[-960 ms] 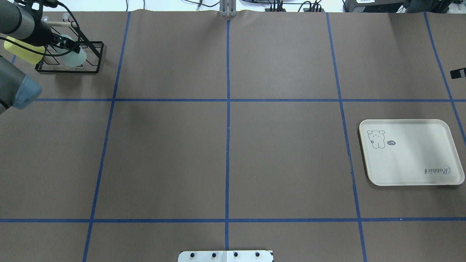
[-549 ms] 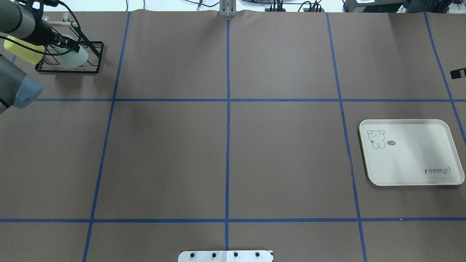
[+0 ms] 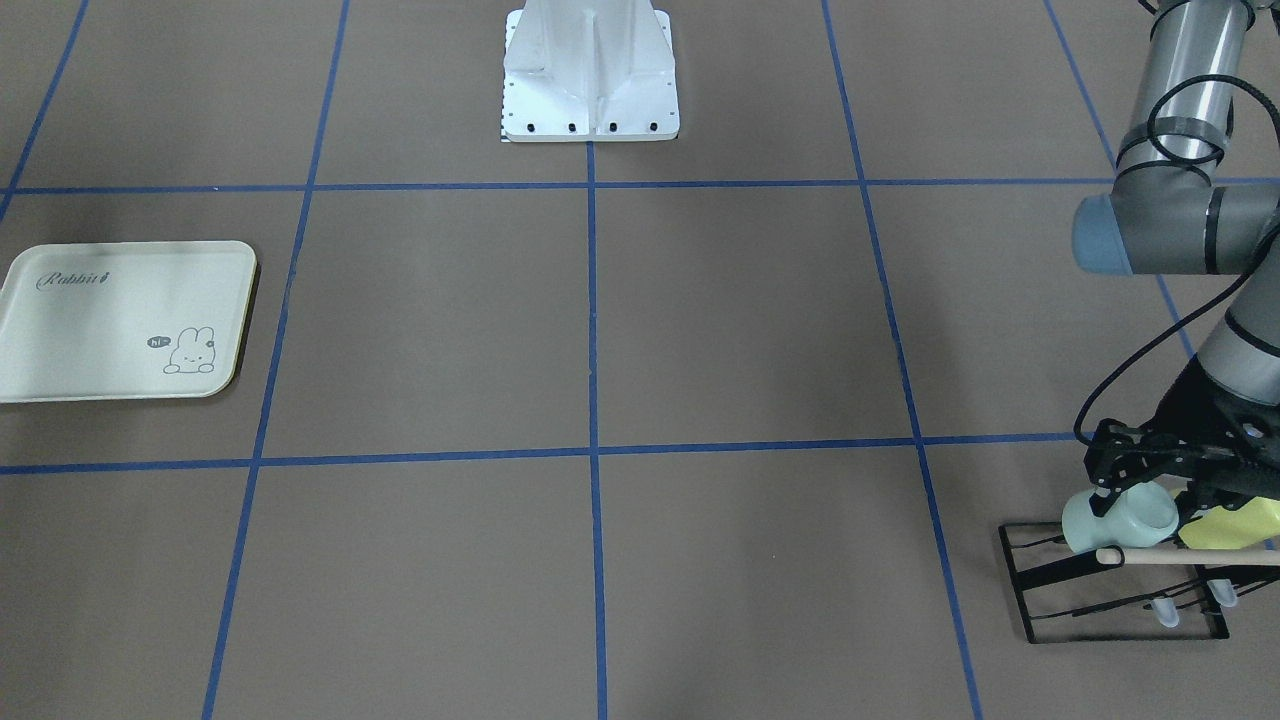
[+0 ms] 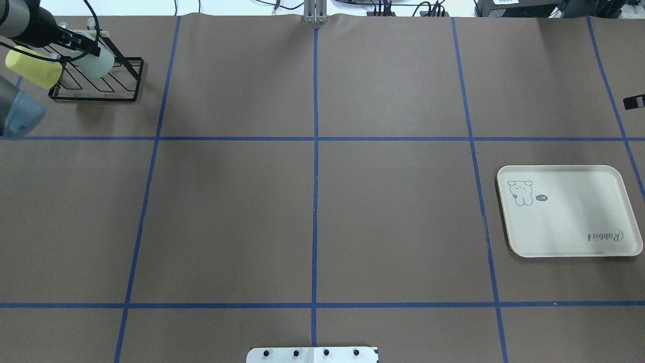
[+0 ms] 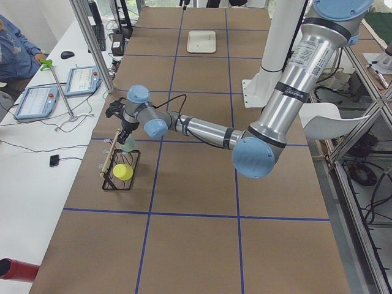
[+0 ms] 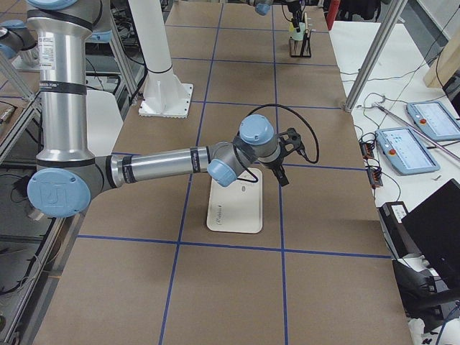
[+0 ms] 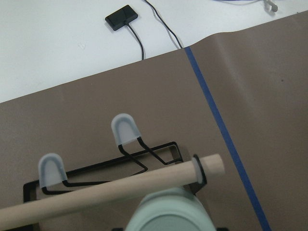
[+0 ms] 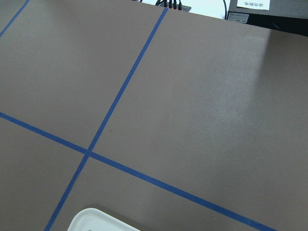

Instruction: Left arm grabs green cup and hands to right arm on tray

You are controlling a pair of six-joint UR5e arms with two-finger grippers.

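The green cup (image 3: 1118,520) is tilted on its side at the far left corner of the table (image 4: 312,201). It is being lifted out of the black wire rack (image 3: 1040,575), level with the rack's wooden dowel (image 3: 1190,557) and just beside the yellow-green cup (image 3: 1235,525) stored there. The pictures do not show whether it touches the dowel. The left gripper (image 3: 1135,482) has its fingers pinched across the cup's body. It comes in from above. The left wrist view looks past the cup's round end to the dowel and two capped prongs. That suggests the hold is low on the cup, which should leave the other end free for a second grasp. The tray (image 4: 569,222) lies well apart on the table's right side, likely beyond the left arm's easy reach, so a hand-over makes sense. The right gripper (image 6: 282,172) hangs above one end of the tray, apparently waiting near the drop-off. Only the side view shows it, with its jaws spread. The cup is grasped but not yet clear of the rack, and carrying it toward the middle looks like the next step.
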